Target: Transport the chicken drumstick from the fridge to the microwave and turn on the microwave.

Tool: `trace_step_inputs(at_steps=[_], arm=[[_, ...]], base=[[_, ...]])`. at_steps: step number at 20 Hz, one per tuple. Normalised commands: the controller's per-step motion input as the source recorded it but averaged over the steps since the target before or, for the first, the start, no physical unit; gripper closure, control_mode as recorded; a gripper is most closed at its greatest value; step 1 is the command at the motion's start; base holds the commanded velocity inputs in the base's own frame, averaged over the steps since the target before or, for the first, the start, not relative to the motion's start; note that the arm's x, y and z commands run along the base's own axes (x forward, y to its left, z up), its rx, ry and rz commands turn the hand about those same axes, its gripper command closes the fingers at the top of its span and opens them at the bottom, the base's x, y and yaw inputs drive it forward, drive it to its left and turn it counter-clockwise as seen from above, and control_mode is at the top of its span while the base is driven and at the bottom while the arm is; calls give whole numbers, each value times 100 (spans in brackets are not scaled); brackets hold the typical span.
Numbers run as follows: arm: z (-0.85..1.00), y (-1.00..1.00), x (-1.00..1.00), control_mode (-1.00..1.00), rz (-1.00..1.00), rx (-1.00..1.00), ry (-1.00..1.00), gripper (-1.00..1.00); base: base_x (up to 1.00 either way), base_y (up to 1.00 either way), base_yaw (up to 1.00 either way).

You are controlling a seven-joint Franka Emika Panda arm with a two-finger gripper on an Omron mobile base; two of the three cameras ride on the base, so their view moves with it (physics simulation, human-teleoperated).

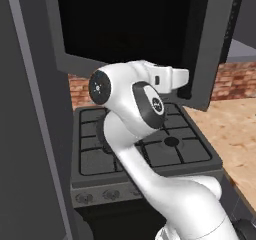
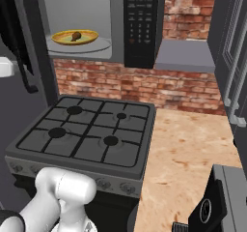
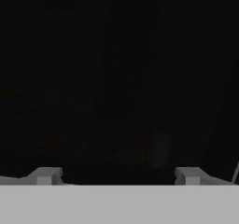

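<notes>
The microwave [image 2: 140,23] hangs above the stove with its door [image 1: 135,24] swung open. Inside the grey cavity a yellow plate [image 2: 87,37] rests on the turntable, and the dark-brown chicken drumstick [image 2: 76,36] lies on it. The black button panel [image 2: 141,30] is to the right of the cavity. My gripper [image 1: 184,90] is up at the outer edge of the open door. In the hand view the gripper [image 3: 116,175] faces the dark door glass close up, its tips wide apart with nothing between them. The fridge is out of view.
A gas stove [image 2: 87,132] with several burners sits right below the microwave. To its right runs a wooden counter [image 2: 188,149], backed by a brick wall [image 2: 144,86]. A tall grey panel [image 1: 25,134] stands left of the stove. Dark cabinet fronts [image 2: 234,57] stand at the far right.
</notes>
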Motion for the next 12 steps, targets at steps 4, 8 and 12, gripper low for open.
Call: trace_step_inputs(at_steps=[4,8,12], arm=[[2,-79,90,-100,7,31,0,-100],[0,-69,98,-100,10,27,0,-100],[0,-50,99,-100,13,18,-6,-100]], base=[[0,0,0],[0,0,0],[0,0,0]])
